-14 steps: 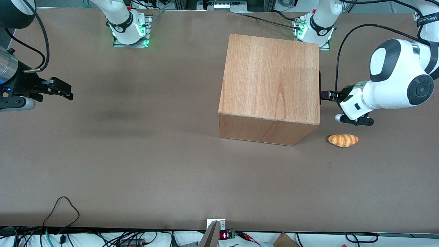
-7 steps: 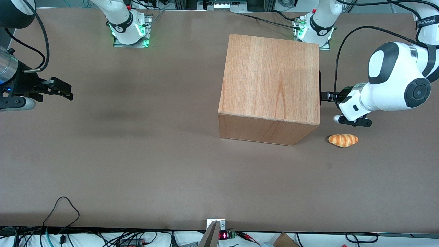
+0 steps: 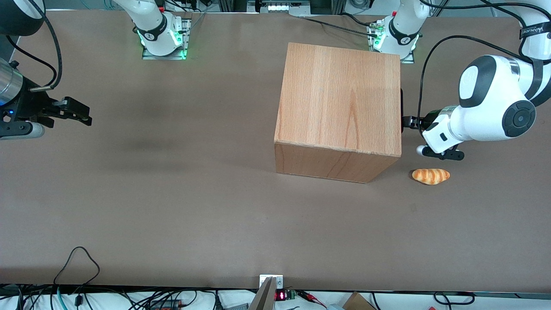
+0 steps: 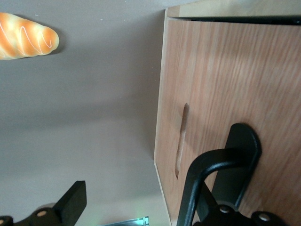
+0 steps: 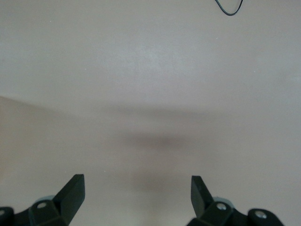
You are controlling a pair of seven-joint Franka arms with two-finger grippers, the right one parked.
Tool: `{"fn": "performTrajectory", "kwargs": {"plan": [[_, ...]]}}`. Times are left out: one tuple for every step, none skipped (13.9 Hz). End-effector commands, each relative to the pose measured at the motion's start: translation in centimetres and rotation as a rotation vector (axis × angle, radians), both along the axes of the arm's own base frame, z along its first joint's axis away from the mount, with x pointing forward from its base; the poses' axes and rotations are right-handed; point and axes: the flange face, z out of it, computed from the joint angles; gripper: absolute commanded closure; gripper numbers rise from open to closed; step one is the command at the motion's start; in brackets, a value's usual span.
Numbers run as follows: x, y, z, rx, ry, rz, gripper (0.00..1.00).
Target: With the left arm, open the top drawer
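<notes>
The tool [image 3: 408, 122] sits at the cabinet's [image 3: 340, 107] front, fingers spread wide, gripping nothing.

Scanning the table [image 3: 172, 193] from the parked arm's end: a long bare stretch of brown, then the cabinet, then the tool on the left arm [image 3: 486, 110] pressed up just beside the cabinet's drawer face. From the wrist camera one finger [image 4: 214, 181] lies over the wood of the top drawer [image 4: 235, 84], near a narrow slot [image 4: 181, 141] in the panel, while the other finger [image 4: 73, 202] hangs over the table. The drawer looks flush with the cabinet, not pulled out. A small bread roll [image 3: 431, 176] lies on the table near the cabinet's corner, nearer the front camera than the tool and clear of it.
</notes>
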Motion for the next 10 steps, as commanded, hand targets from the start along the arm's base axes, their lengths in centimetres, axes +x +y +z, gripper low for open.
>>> {"fn": "performTrajectory", "kwargs": {"plan": [[0.1, 1.0, 0.2, 0.042, -0.019, -0.022, 0.0], [0.2, 1.2, 0.3, 0.043, -0.021, -0.017, 0.0], [0.3, 1.8, 0.3, 0.044, -0.021, -0.009, 0.0], [0.3, 2.1, 0.3, 0.051, -0.023, -0.007, 0.0], [0.4, 2.3, 0.4, 0.072, -0.027, -0.018, 0.0], [0.4, 2.7, 0.4, 0.079, -0.028, -0.015, 0.0], [0.4, 3.0, 0.4, 0.08, -0.027, -0.011, 0.0], [0.5, 3.9, 0.5, 0.081, -0.03, 0.004, 0.0], [0.6, 4.6, 0.6, 0.079, -0.032, 0.011, 0.0], [0.7, 4.8, 0.5, 0.074, -0.035, 0.002, 0.0]]}}
